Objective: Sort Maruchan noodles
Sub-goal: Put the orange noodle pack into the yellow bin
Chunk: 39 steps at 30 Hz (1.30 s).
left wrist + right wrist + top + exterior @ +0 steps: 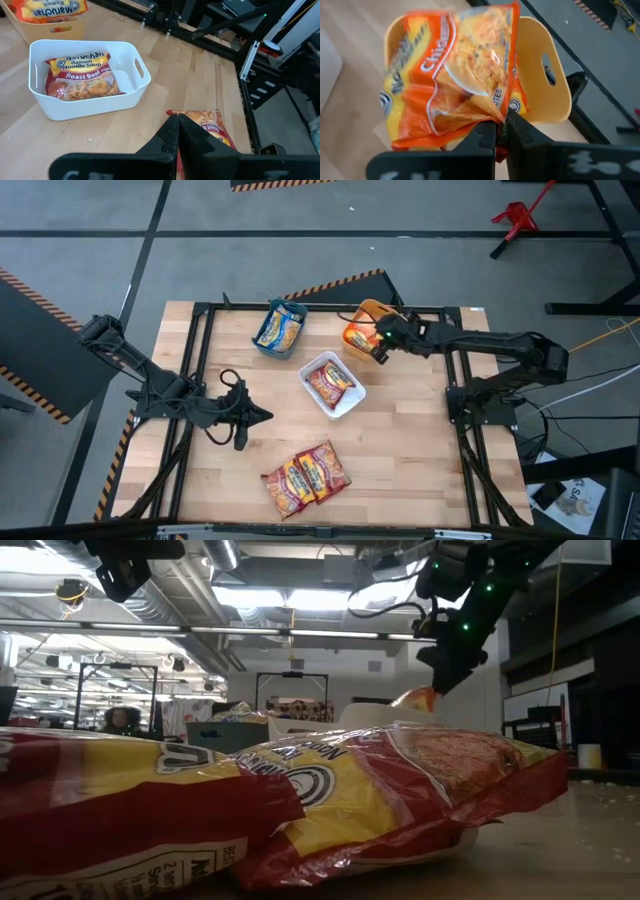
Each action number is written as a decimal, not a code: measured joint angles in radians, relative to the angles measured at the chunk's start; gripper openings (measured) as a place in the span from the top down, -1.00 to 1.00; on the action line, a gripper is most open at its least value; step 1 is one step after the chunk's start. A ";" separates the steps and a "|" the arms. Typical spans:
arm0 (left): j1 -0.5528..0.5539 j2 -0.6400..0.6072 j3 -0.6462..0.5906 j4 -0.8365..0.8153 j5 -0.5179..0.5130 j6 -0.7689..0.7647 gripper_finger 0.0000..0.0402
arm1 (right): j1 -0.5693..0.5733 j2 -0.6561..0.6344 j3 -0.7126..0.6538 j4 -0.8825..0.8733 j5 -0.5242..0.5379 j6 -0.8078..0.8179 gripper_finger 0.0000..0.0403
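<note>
1. Maruchan noodles in the high view: two dark red packets (pixel 305 476) lie side by side on the tabletop (pixel 400 450) near its front edge. One red packet sits in the white bin (pixel 333 384), a blue one in the teal bin (pixel 279 328). The right claw (pixel 378 345) holds an orange packet (pixel 358 340) over the orange bin (pixel 372 310). The left claw (pixel 243 420) hovers above bare wood, well apart from the bins.

2. Low view: the red packets (pixel 400 790) fill the foreground, glossy and crinkled, puffed with air. I judge them light, slick and crushable, so a pinch on the flat sealed edge suits best.

3. Left wrist view: the left claw (pixel 178 131) is closed and holds nothing; a red packet (pixel 207 120) lies just beyond its tips.

4. Right wrist view: the right claw (pixel 501 131) is clamped on the orange packet's (pixel 455 75) corner seam; the film sags and buckles, hanging over the orange bin (pixel 545 95).
</note>
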 joint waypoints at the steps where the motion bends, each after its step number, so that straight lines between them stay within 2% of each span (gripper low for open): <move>1: 0.000 0.000 0.000 0.000 0.000 0.000 1.00 | -0.010 0.000 -0.001 0.003 0.000 0.016 1.00; 11: 0.000 0.000 0.000 0.001 -0.004 -0.001 1.00 | -0.063 0.000 -0.002 0.042 0.000 0.100 1.00; 21: 0.000 0.000 0.000 0.000 -0.004 0.000 1.00 | -0.099 -0.004 -0.002 0.045 0.042 0.408 1.00; 26: 0.000 0.000 0.000 -0.001 -0.004 0.001 1.00 | -0.093 0.003 -0.002 0.058 0.042 0.501 1.00; 35: 0.000 0.000 0.000 -0.004 -0.004 0.002 1.00 | -0.078 0.092 -0.002 0.023 -0.003 0.677 1.00; 39: 0.000 0.000 0.000 -0.005 -0.004 0.002 1.00 | -0.070 0.104 -0.002 0.043 -0.049 0.663 0.96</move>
